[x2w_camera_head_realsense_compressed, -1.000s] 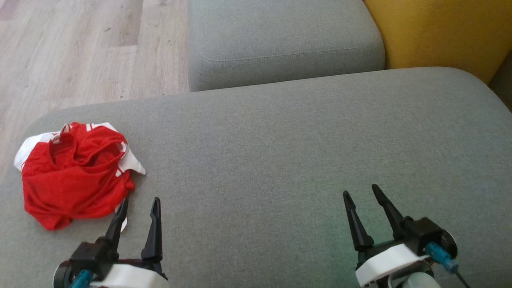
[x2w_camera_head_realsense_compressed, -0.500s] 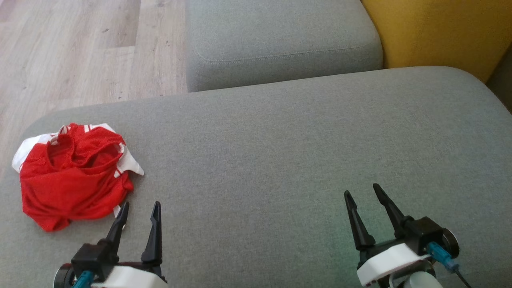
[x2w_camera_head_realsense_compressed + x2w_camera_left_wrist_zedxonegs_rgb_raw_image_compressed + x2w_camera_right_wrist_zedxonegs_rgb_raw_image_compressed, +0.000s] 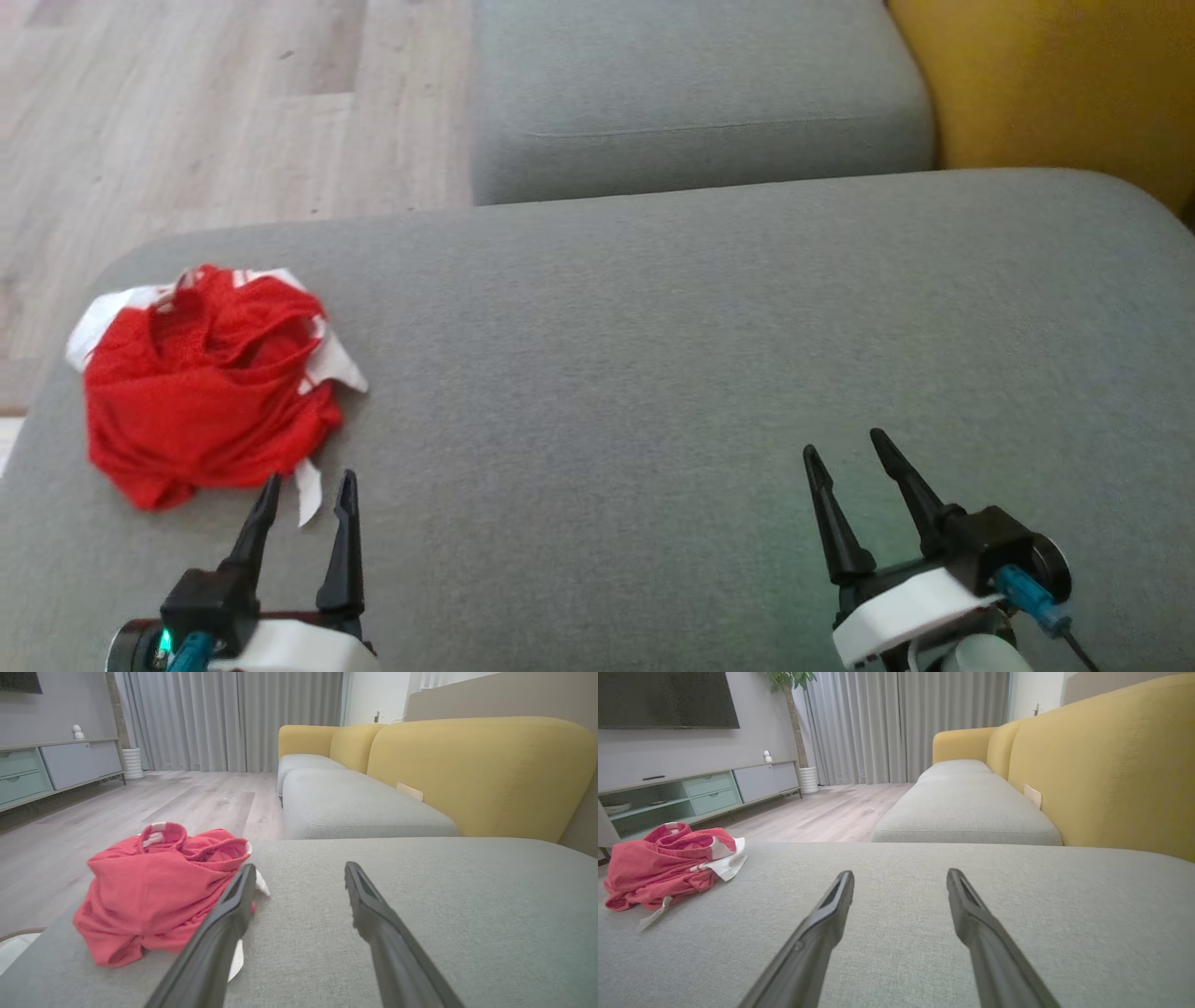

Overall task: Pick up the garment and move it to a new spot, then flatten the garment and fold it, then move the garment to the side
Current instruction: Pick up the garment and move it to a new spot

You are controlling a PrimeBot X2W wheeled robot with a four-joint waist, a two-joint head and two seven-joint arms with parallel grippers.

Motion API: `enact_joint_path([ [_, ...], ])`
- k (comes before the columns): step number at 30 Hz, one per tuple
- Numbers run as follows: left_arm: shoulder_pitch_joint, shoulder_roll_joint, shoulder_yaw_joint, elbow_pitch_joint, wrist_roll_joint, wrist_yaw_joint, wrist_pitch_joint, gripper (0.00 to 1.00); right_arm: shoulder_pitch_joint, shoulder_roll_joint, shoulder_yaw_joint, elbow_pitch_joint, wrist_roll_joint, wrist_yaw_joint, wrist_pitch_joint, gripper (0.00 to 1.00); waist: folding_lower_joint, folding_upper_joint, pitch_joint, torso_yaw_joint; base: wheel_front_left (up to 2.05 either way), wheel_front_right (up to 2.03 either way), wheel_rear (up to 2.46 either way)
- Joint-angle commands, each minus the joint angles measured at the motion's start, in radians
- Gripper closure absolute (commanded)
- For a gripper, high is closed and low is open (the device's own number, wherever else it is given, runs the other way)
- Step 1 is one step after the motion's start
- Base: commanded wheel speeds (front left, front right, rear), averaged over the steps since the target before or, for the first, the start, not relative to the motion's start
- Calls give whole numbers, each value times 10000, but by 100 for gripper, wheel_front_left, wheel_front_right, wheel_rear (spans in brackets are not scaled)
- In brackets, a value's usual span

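I have bare grey cushion [image 3: 672, 355] ahead of my right gripper [image 3: 842, 442] and across to the left gripper [image 3: 310, 476], both with fingers spread. The crumpled red garment [image 3: 210, 392] sits just beyond the left gripper's outer finger, near the cushion's left edge, with the wooden floor [image 3: 187, 121] beyond it. At far right the yellow backrest [image 3: 1055, 84] walls off the way.

Soft even daylight, faint shadows; head view slightly blurred (wrist edges bowed).
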Motion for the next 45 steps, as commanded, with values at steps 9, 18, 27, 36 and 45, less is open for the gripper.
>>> enact_joint_path([
  [9,-202,80,675,-296,197,90,-122,0,-304,-18,283,-322,123,-7,-136,0,0,0,1,1447,0,0,0],
  [18,58,80,1024,-421,270,31,-122,0,-227,-18,414,-316,115,-7,-136,0,0,0,-26,2635,0,0,0],
  [27,197,80,1233,-538,268,50,-122,0,-81,-18,472,-275,34,-7,-136,0,0,0,21,3486,0,0,0],
  [36,-235,80,1171,-1181,356,74,-122,0,-173,-18,432,-207,-393,-7,-136,0,0,0,576,3692,0,0,0],
  [45,-3047,628,385,-1591,543,-568,-122,0,-539,-123,55,-196,-1043,-7,-136,0,0,0,1625,3737,0,0,0],
])
